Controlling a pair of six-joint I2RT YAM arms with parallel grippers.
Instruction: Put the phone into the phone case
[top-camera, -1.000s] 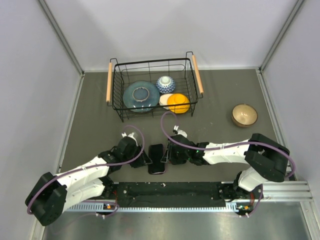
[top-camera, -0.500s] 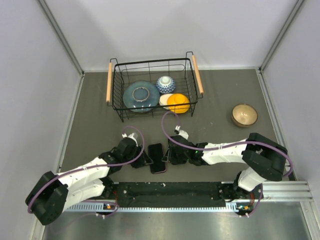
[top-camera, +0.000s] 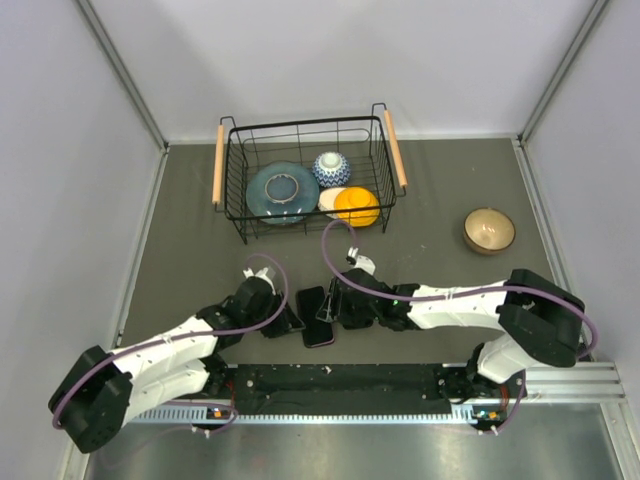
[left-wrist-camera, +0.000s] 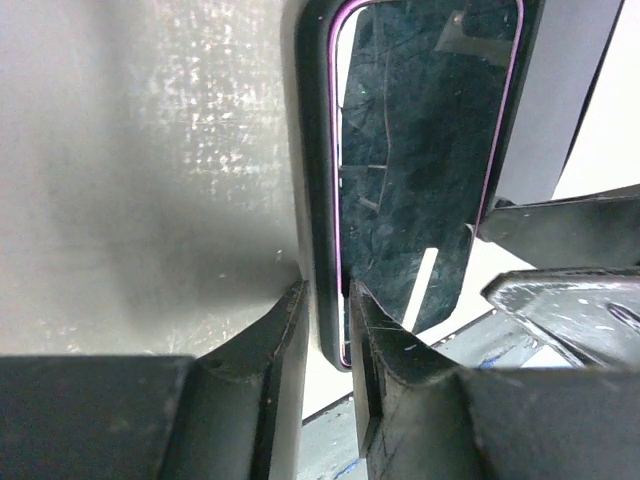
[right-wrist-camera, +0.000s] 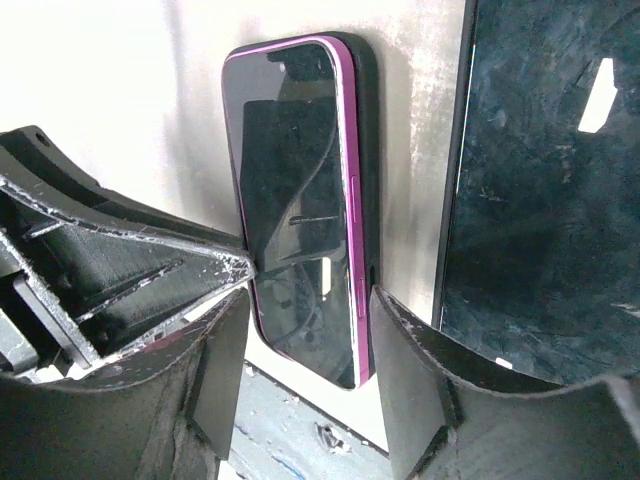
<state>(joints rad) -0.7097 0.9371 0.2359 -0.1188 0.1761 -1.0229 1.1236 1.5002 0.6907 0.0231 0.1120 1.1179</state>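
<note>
A purple-rimmed phone (right-wrist-camera: 295, 200) with a dark glossy face lies in a matte black shell, the phone case (left-wrist-camera: 312, 150). It shows between both grippers in the top view (top-camera: 319, 333). My left gripper (left-wrist-camera: 326, 300) pinches the case's side wall at its near corner. My right gripper (right-wrist-camera: 310, 300) straddles the near end of that cased phone, fingers open above it. The black glossy phone (right-wrist-camera: 540, 180) lies flat just to its right and also shows in the right wrist view. My right arm hides it in the top view.
A black wire basket (top-camera: 232, 190) with several bowls stands at the back. A tan bowl (top-camera: 489, 230) sits at the far right. A black strip (top-camera: 400, 378) runs along the near table edge, close to the phones.
My right gripper has moved slightly left, over the purple-rimmed phone. The phone's far end has turned a little. My left gripper has stayed at the case's edge.
</note>
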